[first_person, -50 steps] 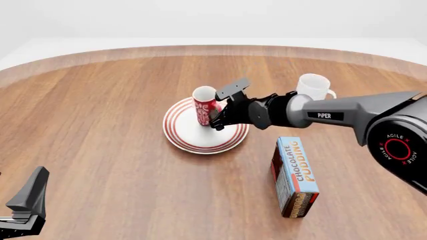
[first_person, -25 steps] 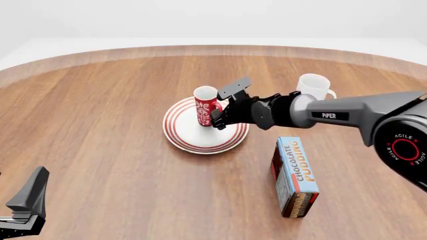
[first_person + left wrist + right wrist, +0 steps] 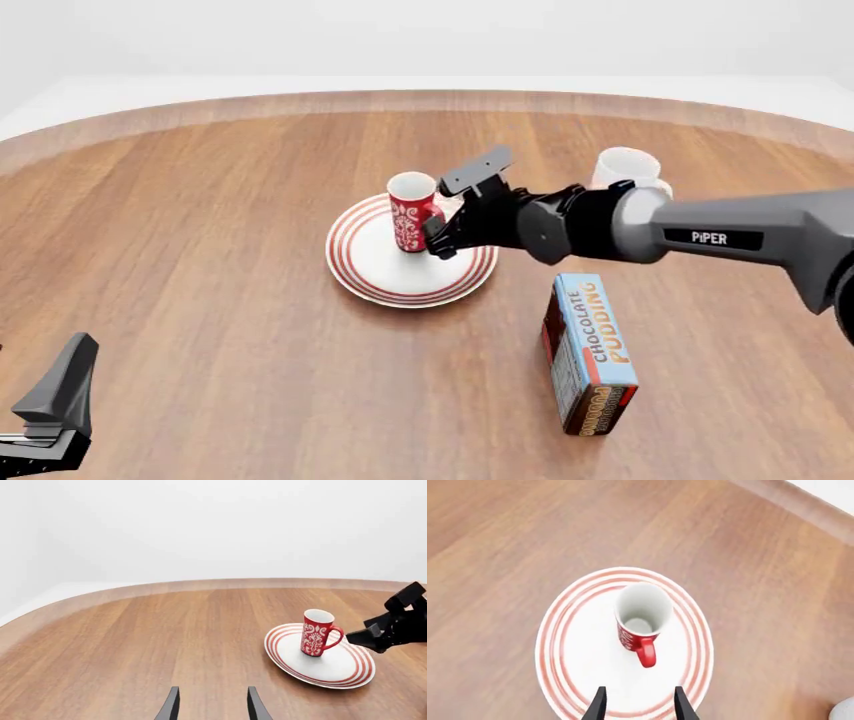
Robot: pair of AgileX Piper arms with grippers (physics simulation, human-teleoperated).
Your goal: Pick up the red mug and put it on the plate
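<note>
We see a tall red mug with white pattern (image 3: 412, 212) standing upright on the round white plate with red rings (image 3: 380, 278), on our wooden table (image 3: 200, 250). Our right gripper (image 3: 454, 211) sits just beside its handle, fingers apart. A plain white mug (image 3: 625, 167) and chocolate pudding box (image 3: 591, 352) stand rightward. Our left gripper (image 3: 54, 405) rests low, near the left corner.

Mug (image 3: 412, 211) upright on plate (image 3: 378, 275), toward its far side, handle pointing right. Plate near desk (image 3: 200, 250) centre. Right claw (image 3: 458, 212) just right of mug (not touching). Second mug (image 3: 625, 168) behind right arm. Pudding box (image 3: 593, 352) nearer, right of plate. Left claw (image 3: 54, 405) near-left corner.
</note>
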